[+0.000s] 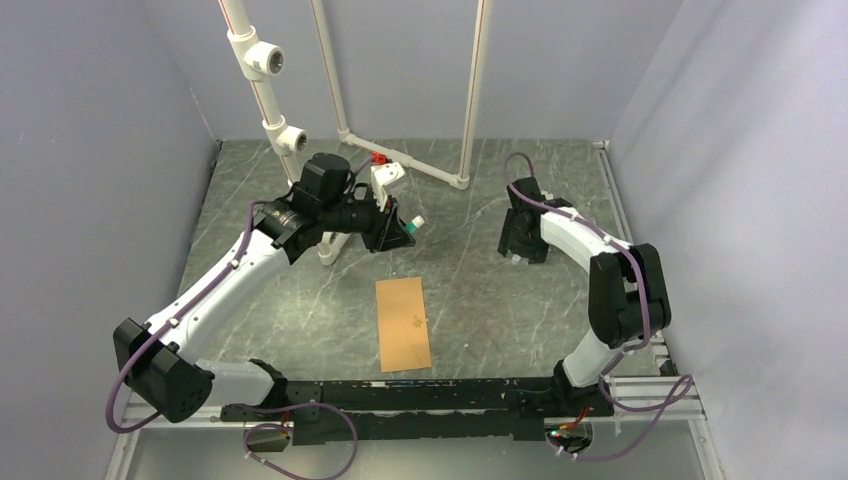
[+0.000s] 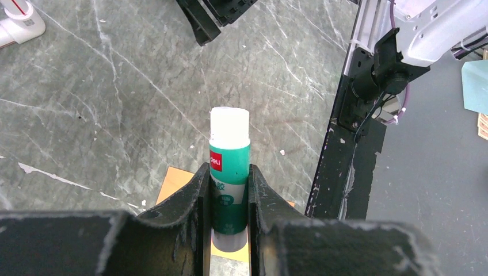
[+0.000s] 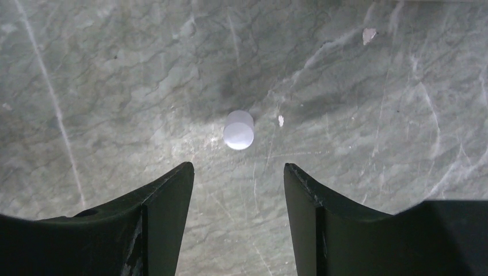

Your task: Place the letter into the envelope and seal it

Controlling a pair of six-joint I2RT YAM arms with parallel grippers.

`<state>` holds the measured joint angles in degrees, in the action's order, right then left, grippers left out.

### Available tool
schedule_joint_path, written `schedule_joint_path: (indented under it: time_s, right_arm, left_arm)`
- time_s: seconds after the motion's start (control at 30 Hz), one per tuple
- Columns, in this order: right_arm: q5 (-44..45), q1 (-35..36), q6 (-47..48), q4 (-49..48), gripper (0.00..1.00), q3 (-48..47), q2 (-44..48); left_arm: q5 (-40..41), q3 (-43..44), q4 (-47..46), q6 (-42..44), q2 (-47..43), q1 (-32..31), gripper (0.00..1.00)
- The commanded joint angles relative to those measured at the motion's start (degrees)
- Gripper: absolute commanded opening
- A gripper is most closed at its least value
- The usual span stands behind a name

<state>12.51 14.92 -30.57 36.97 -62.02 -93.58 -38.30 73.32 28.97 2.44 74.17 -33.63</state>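
Note:
The kraft-brown envelope (image 1: 404, 323) lies flat in the middle of the table, its long side running toward the near edge; a part of it shows under my left fingers (image 2: 175, 179). The peach-pink letter is not in view. My left gripper (image 1: 398, 232) (image 2: 229, 169) hangs above the table behind the envelope, shut on a green glue stick (image 2: 229, 164) with a white top (image 1: 416, 222). My right gripper (image 1: 522, 245) (image 3: 239, 167) is open and empty, pointing down at the table, just above a small white round cap (image 3: 238, 130).
A white pipe frame (image 1: 400, 160) stands at the back, with the foot of its left pole under my left arm and a small red part (image 1: 378, 157). A black rail (image 1: 420, 395) runs along the near edge. Grey walls close in both sides.

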Motion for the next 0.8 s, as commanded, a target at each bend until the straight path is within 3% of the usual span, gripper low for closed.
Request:
schedule_joint_path:
  time_s: [0.0,0.63,0.77]
  right_arm:
    - [-1.34,-1.74,1.17,-3.54,0.61,-1.37,-2.73]
    - [-6.78,-4.46,3.67,-8.43,0.33,-0.77,-7.52]
    - [-6.7,-4.46,3.7,-8.06,0.18,-0.7,-7.27]
  left_arm:
    - [-1.84,-0.05,-1.78,-1.03,-0.42,-0.3,0.03]
    - [-1.96,0.42,-1.57,-1.23,0.23,-0.47,0.02]
    - [-1.84,0.26,-1.78,-1.45,0.18,-0.56,0.02]
